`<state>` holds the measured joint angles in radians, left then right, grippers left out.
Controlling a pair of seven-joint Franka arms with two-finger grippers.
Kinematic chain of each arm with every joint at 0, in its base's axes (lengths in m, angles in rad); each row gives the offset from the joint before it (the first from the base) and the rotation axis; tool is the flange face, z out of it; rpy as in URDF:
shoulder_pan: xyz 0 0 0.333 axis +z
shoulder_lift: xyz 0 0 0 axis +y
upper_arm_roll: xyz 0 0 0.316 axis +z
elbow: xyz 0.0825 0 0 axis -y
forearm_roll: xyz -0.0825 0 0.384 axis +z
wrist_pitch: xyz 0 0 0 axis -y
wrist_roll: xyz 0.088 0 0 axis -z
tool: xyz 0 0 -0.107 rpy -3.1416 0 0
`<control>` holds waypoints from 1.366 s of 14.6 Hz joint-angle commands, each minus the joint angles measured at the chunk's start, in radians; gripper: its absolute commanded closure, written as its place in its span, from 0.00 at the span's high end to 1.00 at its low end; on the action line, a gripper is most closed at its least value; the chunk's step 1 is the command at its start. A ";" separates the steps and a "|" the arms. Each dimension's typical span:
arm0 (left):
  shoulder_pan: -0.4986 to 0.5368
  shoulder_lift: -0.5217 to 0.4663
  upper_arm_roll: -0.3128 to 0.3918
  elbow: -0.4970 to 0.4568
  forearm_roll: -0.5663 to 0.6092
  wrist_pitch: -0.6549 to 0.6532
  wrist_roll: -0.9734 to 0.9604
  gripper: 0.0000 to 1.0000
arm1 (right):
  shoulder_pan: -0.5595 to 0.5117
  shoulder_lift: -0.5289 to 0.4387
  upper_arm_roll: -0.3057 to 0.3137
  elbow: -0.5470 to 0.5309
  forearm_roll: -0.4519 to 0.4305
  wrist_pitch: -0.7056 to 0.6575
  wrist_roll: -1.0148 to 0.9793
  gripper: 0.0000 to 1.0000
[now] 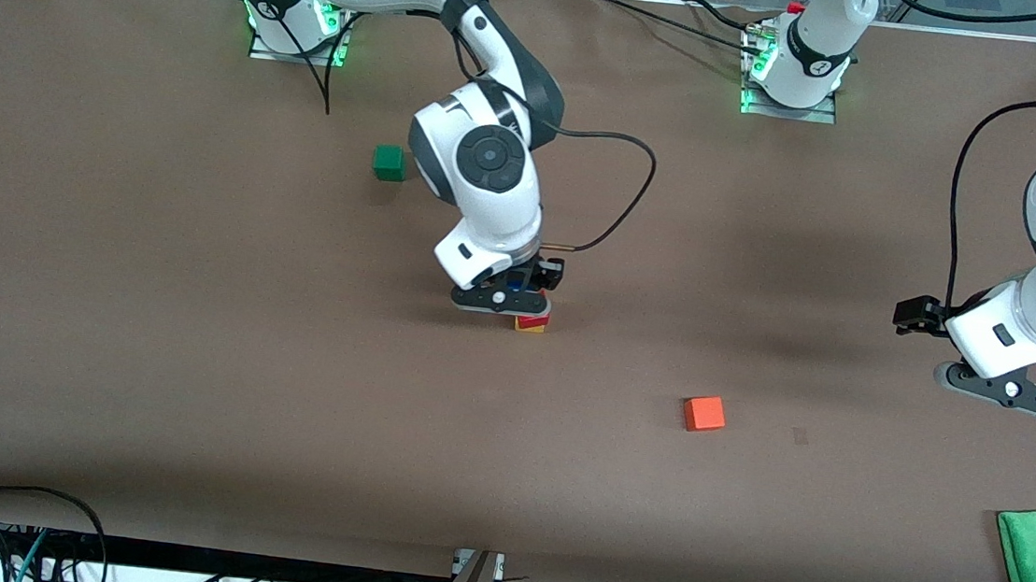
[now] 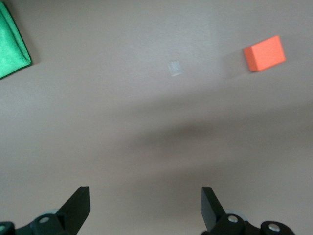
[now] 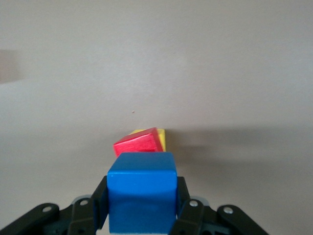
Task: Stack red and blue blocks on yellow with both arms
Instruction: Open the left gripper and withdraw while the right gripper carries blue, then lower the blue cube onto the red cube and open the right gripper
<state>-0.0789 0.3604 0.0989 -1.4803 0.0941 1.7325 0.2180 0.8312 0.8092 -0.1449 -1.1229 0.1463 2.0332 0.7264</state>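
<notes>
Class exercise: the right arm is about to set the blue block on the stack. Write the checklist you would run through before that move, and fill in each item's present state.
1. Blue block clamped in the right gripper: ok.
2. Red block already on the yellow block: ok.
3. Red block square on the yellow one: not ok, it sits twisted.
4. Blue block centred over the red one: cannot tell.
5. Left gripper away from the stack, jaws open: ok.
6. Orange cube and green cube apart from the stack: ok.
</notes>
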 commanded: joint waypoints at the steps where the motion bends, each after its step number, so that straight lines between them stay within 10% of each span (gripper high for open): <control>1: -0.001 -0.050 0.027 -0.109 -0.022 0.110 0.020 1.00 | 0.002 0.016 -0.012 0.048 0.007 -0.001 0.013 0.27; 14: -0.045 -0.324 0.018 -0.368 -0.037 0.114 -0.095 1.00 | 0.020 0.064 -0.015 0.046 -0.002 0.055 0.025 0.34; 19: -0.045 -0.322 0.007 -0.361 -0.037 0.136 -0.095 1.00 | 0.025 0.077 -0.015 0.043 -0.023 0.079 0.047 0.53; 20: -0.045 -0.321 0.007 -0.356 -0.037 0.136 -0.097 1.00 | 0.025 0.077 -0.015 0.043 -0.027 0.084 0.047 0.70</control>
<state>-0.1203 0.0675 0.1097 -1.8204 0.0693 1.8554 0.1297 0.8440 0.8652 -0.1489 -1.1096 0.1391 2.1043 0.7453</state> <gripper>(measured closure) 0.000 0.445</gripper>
